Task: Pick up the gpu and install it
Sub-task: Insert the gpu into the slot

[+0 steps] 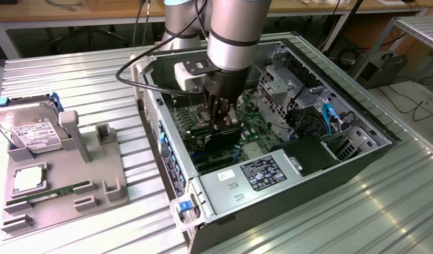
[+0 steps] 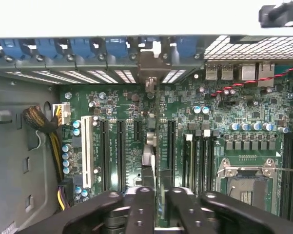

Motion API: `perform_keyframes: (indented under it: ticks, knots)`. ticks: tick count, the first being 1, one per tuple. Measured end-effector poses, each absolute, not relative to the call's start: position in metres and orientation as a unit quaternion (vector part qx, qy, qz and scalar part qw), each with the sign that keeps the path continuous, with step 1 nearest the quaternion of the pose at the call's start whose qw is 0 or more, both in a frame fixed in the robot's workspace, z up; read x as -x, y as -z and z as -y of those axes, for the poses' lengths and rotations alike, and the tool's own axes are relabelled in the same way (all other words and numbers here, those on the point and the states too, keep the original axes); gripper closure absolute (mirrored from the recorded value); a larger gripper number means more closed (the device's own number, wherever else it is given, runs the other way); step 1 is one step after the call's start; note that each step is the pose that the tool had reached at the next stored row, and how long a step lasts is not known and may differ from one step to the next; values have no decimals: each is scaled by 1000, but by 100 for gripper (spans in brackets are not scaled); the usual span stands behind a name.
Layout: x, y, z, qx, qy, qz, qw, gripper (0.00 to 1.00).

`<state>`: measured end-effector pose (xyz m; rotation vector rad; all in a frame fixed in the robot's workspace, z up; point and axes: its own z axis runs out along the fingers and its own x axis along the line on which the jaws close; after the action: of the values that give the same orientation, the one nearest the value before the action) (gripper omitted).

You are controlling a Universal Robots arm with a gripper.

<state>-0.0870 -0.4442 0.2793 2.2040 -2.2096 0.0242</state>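
The gpu [image 1: 224,140] stands on edge on the green motherboard [image 1: 262,138] inside the open computer case [image 1: 375,138]. My gripper [image 1: 223,126] reaches straight down into the case and sits on the card's upper edge. In the wrist view the gpu [image 2: 157,156] appears edge-on as a thin dark line running between the black expansion slots up to its silver bracket [image 2: 153,66] at the case's rear wall. The gripper [image 2: 160,207] has its black fingers [image 2: 140,209] drawn close together with the card's edge between them.
A grey parts holder [image 1: 96,177] lies at the exterior view's left with a silver hard drive [image 1: 29,131], a green memory stick [image 1: 51,191] and a square chip [image 1: 29,180]. Cables [image 2: 44,122], the CPU socket [image 2: 246,180] and a power supply [image 1: 262,174] crowd the case.
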Motion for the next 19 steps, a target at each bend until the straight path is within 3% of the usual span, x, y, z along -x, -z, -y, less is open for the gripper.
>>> perform_keyframes:
  ticks: [19]
  knots:
    - [99,-267,439,-706,-14,708,17,89]
